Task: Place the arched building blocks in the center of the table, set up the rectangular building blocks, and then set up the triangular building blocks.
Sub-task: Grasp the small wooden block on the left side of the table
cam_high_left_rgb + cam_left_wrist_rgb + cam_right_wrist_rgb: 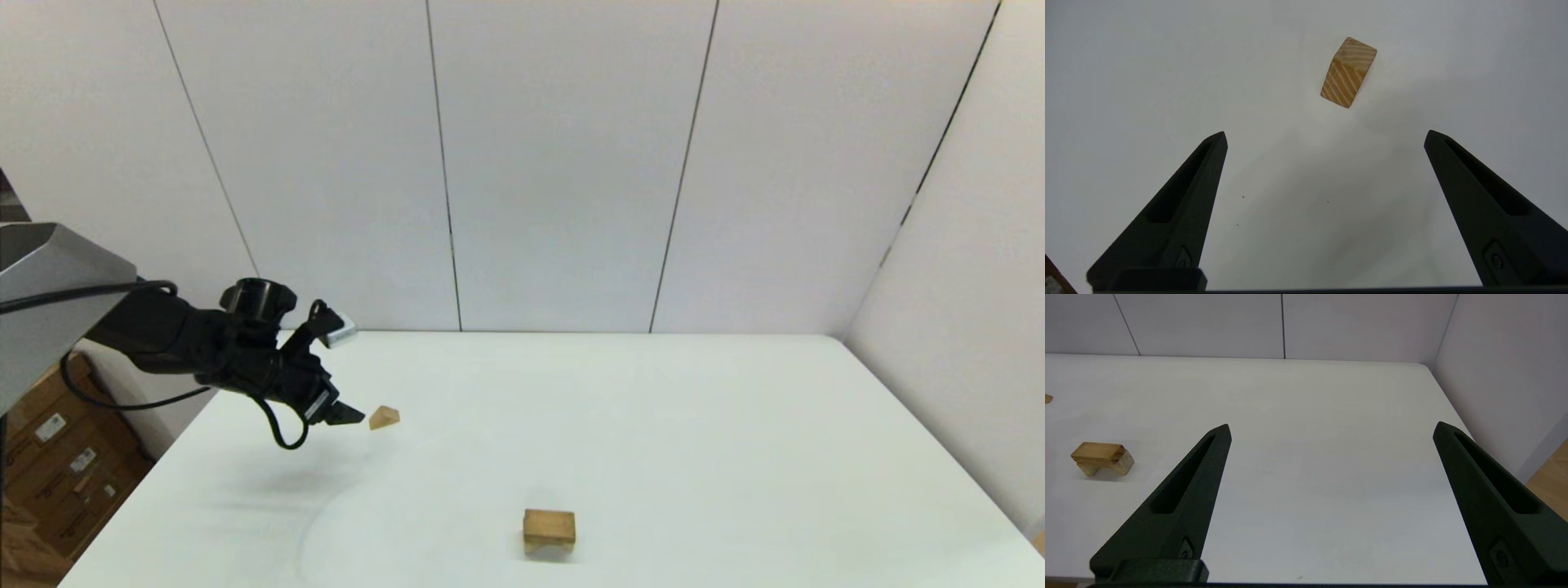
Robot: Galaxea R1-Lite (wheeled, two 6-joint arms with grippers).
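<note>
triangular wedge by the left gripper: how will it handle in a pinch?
The triangular wedge looks like solid wood, so probably stiff and light. Its sloped faces may slip between the open left gripper fingers. Lying flat on the table, it likely won't roll.

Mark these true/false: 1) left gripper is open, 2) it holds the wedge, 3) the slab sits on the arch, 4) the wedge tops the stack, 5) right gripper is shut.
1) True. The left gripper is open above the table.
2) False. The wedge lies on the table ahead of the gripper, untouched.
3) True. The slab rests on the arch near the table's middle.
4) False. The wedge is apart from the stack, off to its left and farther back.
5) False. The right gripper is open and holds nothing.
</note>
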